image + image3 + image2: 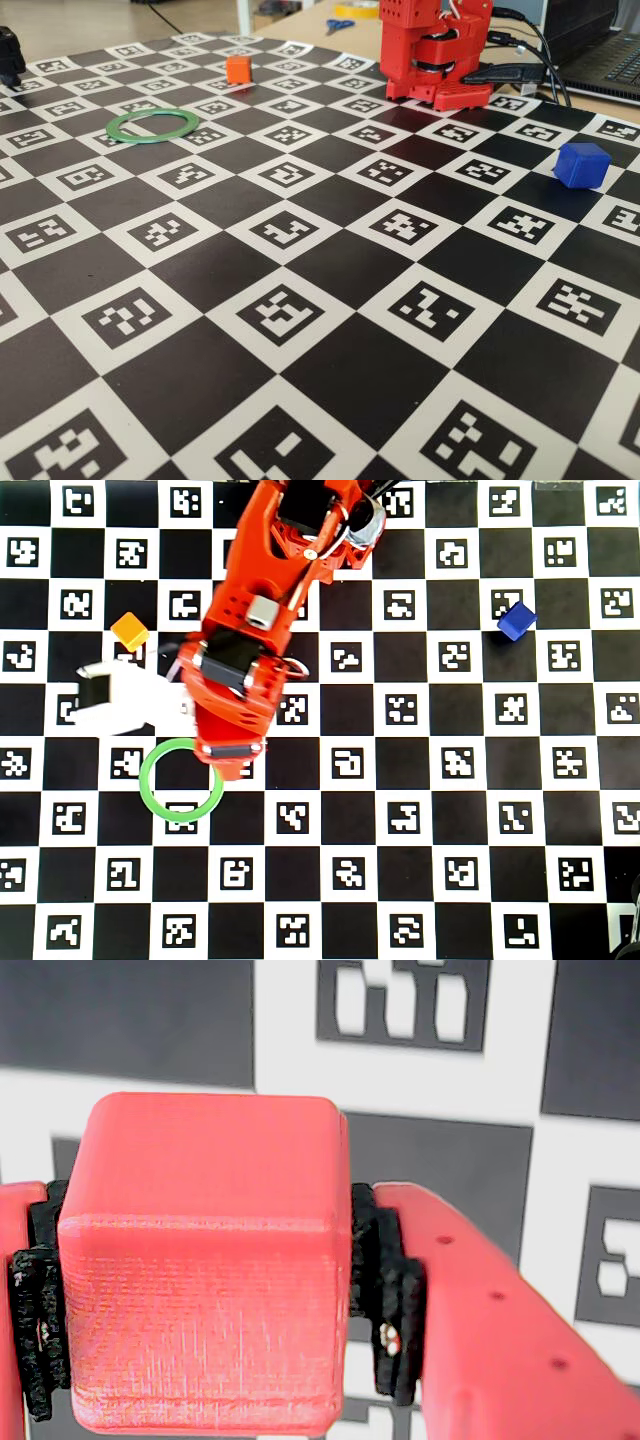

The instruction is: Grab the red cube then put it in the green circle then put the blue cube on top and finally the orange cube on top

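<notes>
Checkerboard marker mat [330, 300] on table, laptop [600, 50] behind, gripper [200, 1360] pinching red cube [200, 1260], faces square to pads [385, 1290].

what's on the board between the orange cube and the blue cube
In the overhead view, the red arm crosses between the orange cube and the blue cube; otherwise only bare checkered board.
</notes>
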Motion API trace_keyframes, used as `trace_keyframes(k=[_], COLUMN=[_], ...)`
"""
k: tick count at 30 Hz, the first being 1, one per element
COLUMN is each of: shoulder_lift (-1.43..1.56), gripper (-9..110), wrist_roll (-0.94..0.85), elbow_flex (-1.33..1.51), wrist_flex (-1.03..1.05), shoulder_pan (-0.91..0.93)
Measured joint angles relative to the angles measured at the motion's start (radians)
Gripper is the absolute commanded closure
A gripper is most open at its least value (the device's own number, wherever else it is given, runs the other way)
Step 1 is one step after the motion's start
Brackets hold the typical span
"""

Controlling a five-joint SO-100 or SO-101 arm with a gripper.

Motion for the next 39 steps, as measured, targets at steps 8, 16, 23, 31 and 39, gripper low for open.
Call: trace_keyframes(k=[8, 16, 23, 31, 39], shoulder_lift=[-0.166, -0.302, -0.374, -0.394, -0.394], gripper=[92, 92, 92, 92, 92], wrist_roll=[-0.006, -0.011, -0.018, -0.018, -0.018], elbow_flex=[-0.069, -0.071, -0.049, 0.046, 0.115], wrist_flex=[-0.054, -0.178, -0.262, -0.341, -0.394], shoulder_pan=[0.041, 0.066, 0.075, 0.075, 0.075])
